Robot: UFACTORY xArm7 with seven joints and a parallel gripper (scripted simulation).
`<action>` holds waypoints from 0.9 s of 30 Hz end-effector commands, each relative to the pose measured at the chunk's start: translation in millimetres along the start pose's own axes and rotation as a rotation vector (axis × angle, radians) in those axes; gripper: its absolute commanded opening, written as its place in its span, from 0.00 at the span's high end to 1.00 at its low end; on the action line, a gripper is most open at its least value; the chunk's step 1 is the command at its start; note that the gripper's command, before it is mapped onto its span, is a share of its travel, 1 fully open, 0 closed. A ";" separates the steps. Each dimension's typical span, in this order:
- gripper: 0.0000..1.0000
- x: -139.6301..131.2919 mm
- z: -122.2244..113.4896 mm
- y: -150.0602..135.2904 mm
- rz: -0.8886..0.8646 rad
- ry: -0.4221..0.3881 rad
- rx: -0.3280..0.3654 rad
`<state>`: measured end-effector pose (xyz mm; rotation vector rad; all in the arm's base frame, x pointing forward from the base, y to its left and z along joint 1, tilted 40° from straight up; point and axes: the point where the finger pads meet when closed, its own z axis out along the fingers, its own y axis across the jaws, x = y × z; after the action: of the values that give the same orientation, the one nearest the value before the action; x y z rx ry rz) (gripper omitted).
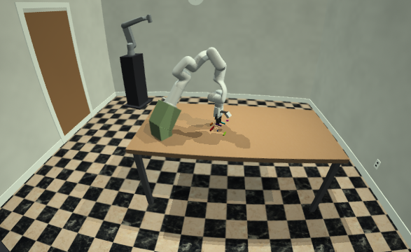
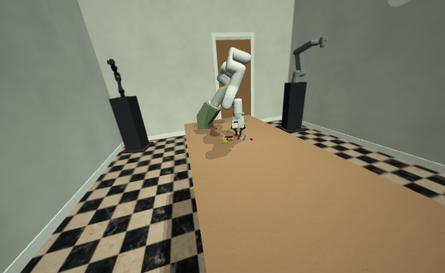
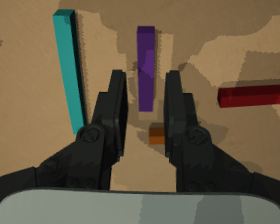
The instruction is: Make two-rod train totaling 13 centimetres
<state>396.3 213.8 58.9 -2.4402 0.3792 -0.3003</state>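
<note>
Purple rod [image 3: 145,66] lies flat on the surface between the spread fingers of the hand [image 3: 144,115], unheld. Red rod [image 3: 252,95] sits right of it, crosswise. Next: turn the red in line, ends touching.

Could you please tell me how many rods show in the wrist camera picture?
4 clearly: turquoise rod left, purple rod ahead between the jaws, red rod right, orange rod partly hidden below; edge slivers may be more.
</note>
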 end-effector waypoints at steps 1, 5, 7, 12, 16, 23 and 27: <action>0.76 1.5 -21.9 -0.3 0.001 -0.008 -0.002; 0.76 1.7 -43.2 -0.3 0.001 -0.008 -0.002; 0.76 1.7 -53.4 -0.4 0.001 -0.008 -0.002; 0.76 1.8 -64.8 -0.4 0.001 -0.008 -0.002; 0.76 1.9 -69.9 -0.4 0.001 -0.008 -0.002; 0.00 1.9 -69.9 -0.4 0.001 -0.008 -0.002; 0.00 1.9 -69.9 -0.4 0.001 -0.008 -0.002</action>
<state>376.0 174.8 112.2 -2.4391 0.3771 -0.2965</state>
